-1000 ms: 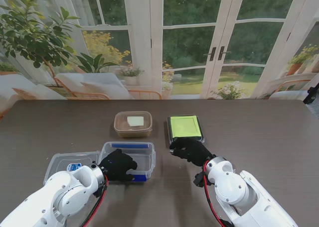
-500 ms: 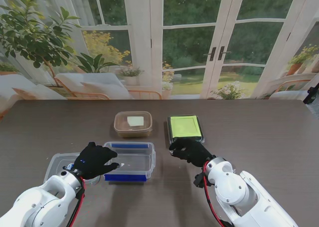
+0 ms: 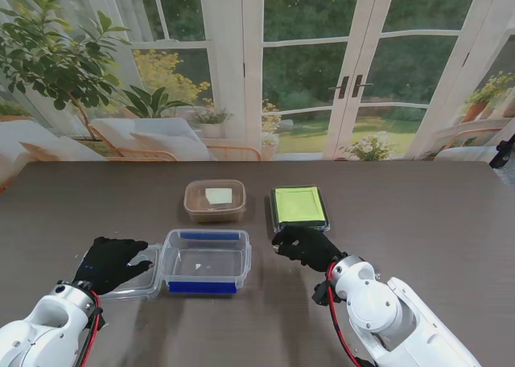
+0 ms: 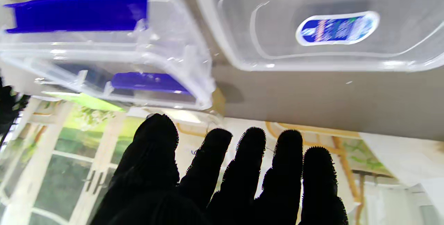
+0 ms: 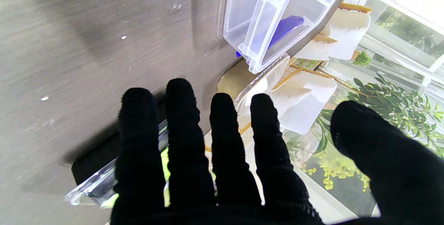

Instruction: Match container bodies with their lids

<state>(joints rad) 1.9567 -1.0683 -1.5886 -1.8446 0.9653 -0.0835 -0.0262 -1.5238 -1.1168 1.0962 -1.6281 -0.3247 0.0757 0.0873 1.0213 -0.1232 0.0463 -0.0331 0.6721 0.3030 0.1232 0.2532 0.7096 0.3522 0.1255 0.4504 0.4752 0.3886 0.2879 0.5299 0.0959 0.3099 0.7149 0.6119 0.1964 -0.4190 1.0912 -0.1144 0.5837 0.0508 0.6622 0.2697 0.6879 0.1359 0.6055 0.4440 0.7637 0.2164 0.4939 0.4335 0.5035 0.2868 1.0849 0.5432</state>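
Two clear pieces lie at near left: a tub (image 3: 206, 261) with blue clips, and just to its left a flat lid (image 3: 133, 277). My left hand (image 3: 110, 262) hovers over that lid, fingers spread and empty, likely to lift it. My right hand (image 3: 302, 245), also spread, hovers beside the green box (image 3: 298, 206).

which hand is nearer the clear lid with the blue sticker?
Left. The left hand is spread over the clear lid at its left end, holding nothing. The right hand is to the right of the blue-clipped container, at the near edge of the green-lidded box.
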